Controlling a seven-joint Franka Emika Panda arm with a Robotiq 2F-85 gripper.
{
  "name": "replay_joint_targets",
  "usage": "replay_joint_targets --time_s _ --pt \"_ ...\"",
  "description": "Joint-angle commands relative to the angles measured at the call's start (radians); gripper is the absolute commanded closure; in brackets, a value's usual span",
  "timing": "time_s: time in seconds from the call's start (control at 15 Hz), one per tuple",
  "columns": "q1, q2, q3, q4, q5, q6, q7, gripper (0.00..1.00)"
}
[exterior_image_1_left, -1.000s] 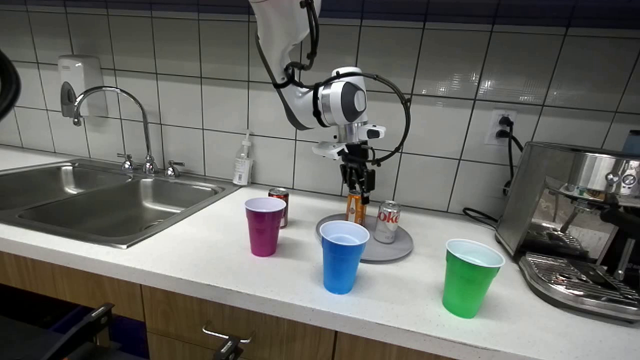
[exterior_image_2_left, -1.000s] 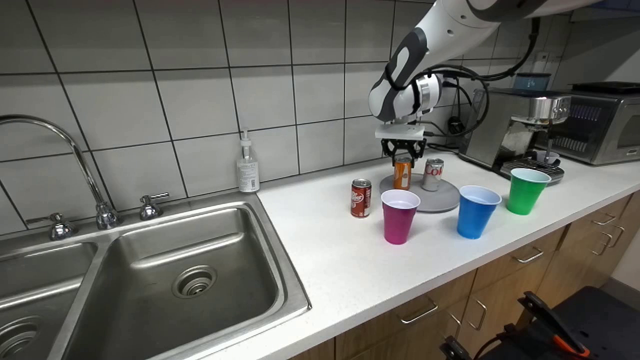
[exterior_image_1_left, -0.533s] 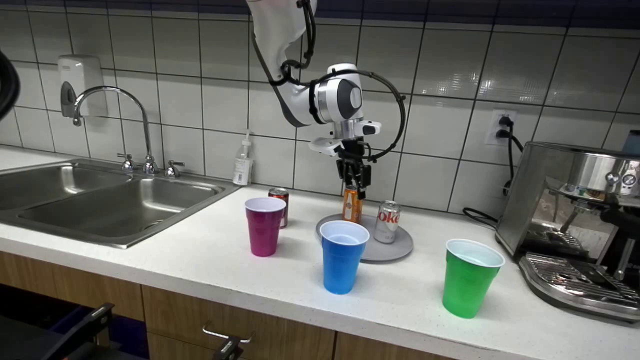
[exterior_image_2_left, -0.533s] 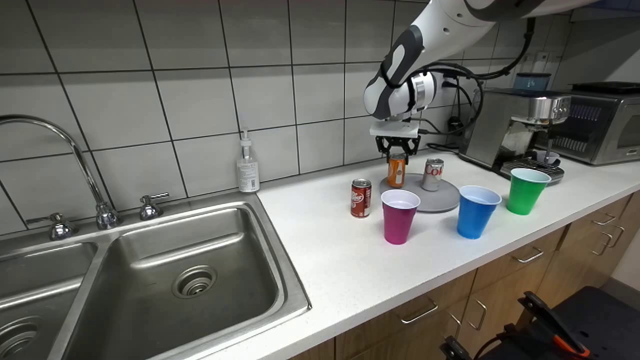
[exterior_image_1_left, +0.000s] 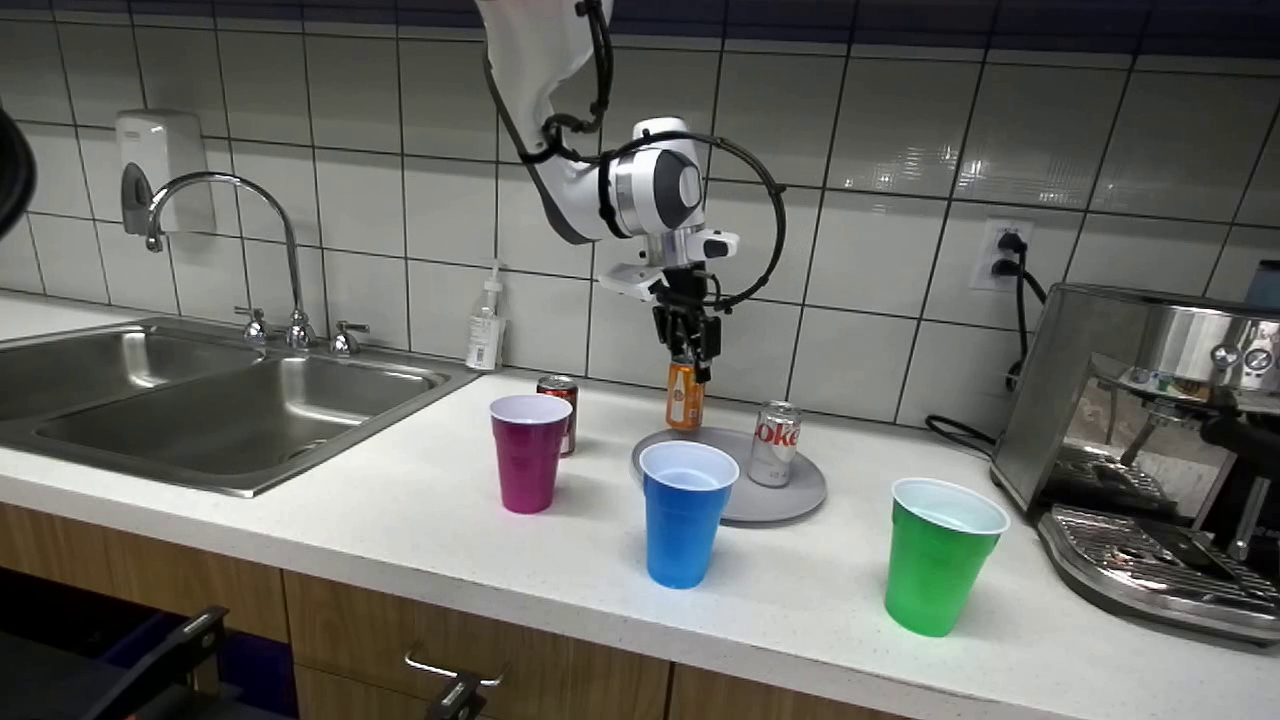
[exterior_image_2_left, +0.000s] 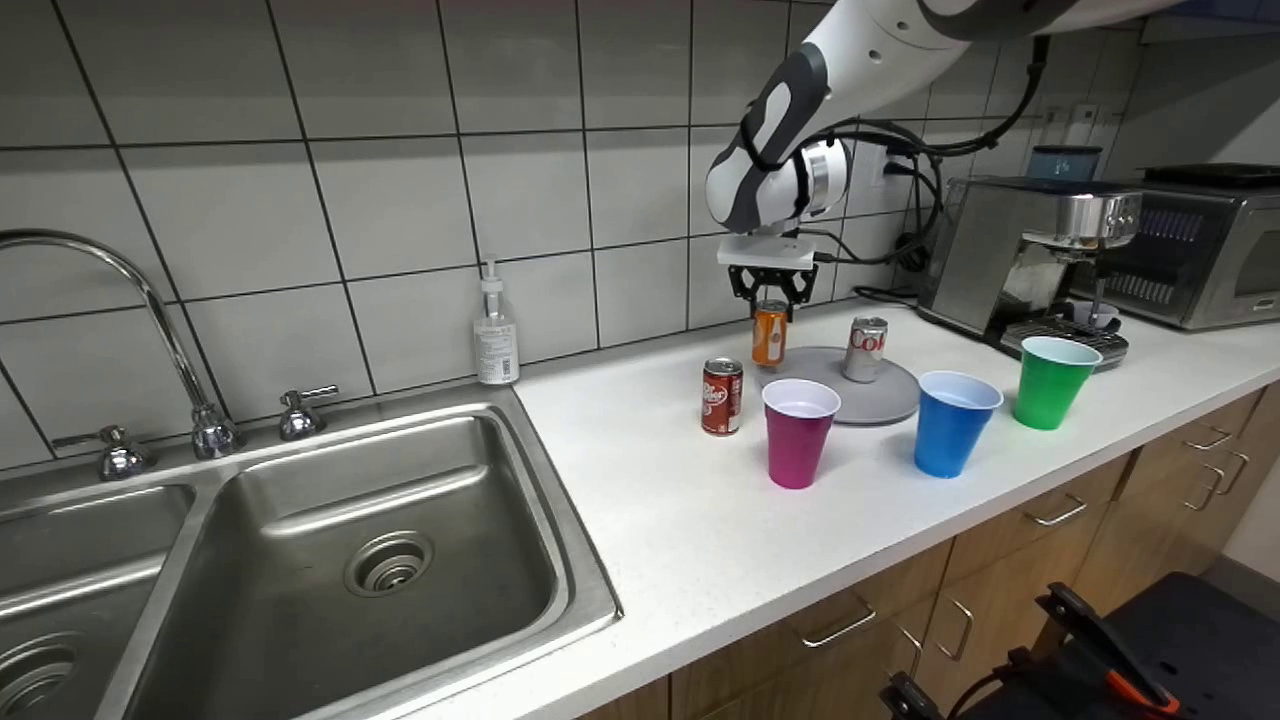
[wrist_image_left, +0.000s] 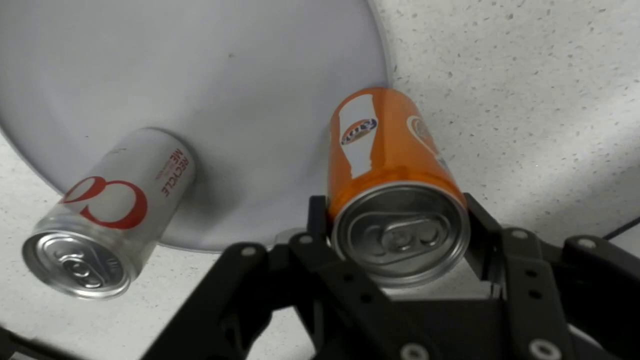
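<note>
My gripper (exterior_image_1_left: 688, 366) is shut on an orange soda can (exterior_image_1_left: 685, 398), one finger on each side near its top. The can is upright, over the edge of a round grey plate (exterior_image_2_left: 878, 405). I cannot tell whether its base is lifted clear. In the wrist view the gripper (wrist_image_left: 396, 215) shows its fingers against the orange can (wrist_image_left: 387, 135). A silver Diet Coke can (exterior_image_1_left: 773, 445) stands on the plate, apart from the gripper. It also shows in the wrist view (wrist_image_left: 120, 200). A dark red Dr Pepper can (exterior_image_2_left: 721, 397) stands on the counter left of the plate.
A magenta cup (exterior_image_1_left: 528, 455), a blue cup (exterior_image_1_left: 684, 520) and a green cup (exterior_image_1_left: 942, 560) stand toward the counter's front. A sink (exterior_image_2_left: 590, 560) and soap bottle (exterior_image_2_left: 496, 340) are at the left. A coffee machine (exterior_image_1_left: 1120, 400) is at the right. The tiled wall (exterior_image_1_left: 860, 270) is behind.
My arm and gripper have moved left and slightly up in both exterior views, carrying the orange can from over the plate to its left back edge. The other cans and cups have not moved.
</note>
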Motion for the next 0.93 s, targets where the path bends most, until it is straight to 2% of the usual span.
replay_joint_targets --time_s 0.0,0.87 --pt "0.011 0.005 0.018 0.041 0.006 -0.009 -0.006 0.62" --pt "0.029 0.100 0.074 0.169 0.013 -0.051 -0.049 0.62"
